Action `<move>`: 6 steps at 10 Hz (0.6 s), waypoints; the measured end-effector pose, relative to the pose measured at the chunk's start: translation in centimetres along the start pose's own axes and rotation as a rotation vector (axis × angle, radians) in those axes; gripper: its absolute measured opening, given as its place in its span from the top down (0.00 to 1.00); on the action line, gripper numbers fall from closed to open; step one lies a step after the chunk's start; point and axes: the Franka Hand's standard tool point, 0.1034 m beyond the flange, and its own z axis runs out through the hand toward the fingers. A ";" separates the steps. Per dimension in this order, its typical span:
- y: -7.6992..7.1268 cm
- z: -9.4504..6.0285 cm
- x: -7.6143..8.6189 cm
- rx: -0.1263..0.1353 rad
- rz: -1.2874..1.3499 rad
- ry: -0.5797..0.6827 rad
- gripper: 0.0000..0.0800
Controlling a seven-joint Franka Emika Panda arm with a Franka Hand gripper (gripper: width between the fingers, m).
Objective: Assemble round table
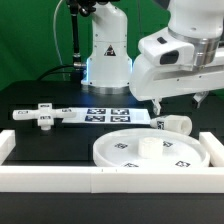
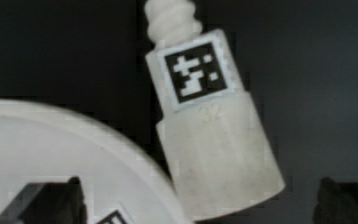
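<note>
White plastic kit on a matte black table (image 1: 50, 140), and nothing looks joined yet, so I'd call this the leg-pickup step.

Biggest piece is the round disc (image 1: 150, 150). It lies flat near the front of the table, smooth, with a raised rim, a small hub in the middle and little black-and-white square tags dotted around it. A curve of its rim shows in the wrist view too (image 2: 43, 150).

Next down is the cross-shaped base (image 1: 45, 117), well apart from the disc on the exterior view's left. It's blocky, with tags on its arms.

Then the leg (image 1: 175, 125), a short cylinder lying on its side just beside the disc's rim on the exterior view's right. Up close (image 2: 220, 140) it has a threaded tip and one tag on the shaft. It might be touching the rim, but the wrist view is too blurry for me to swear to it.

The claw (image 1: 178, 103) hangs right over the leg, spread wide and holding nothing. Its dark fingertips (image 2: 34, 200) sit on either side of the shaft without contact.

My guess for the next move: come straight down, keep the shaft centred, and clamp on the plain part, not the thread.
</note>
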 end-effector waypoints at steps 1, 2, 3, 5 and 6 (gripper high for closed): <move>-0.1 0.1 0.4 -0.010 0.002 -0.065 0.19; -0.2 0.2 0.5 -0.004 -0.006 -0.122 0.19; -0.2 0.4 0.2 0.002 -0.006 -0.176 0.19; -0.4 0.7 -0.2 0.016 -0.008 -0.312 0.19; -0.4 0.9 0.0 0.010 0.018 -0.332 0.19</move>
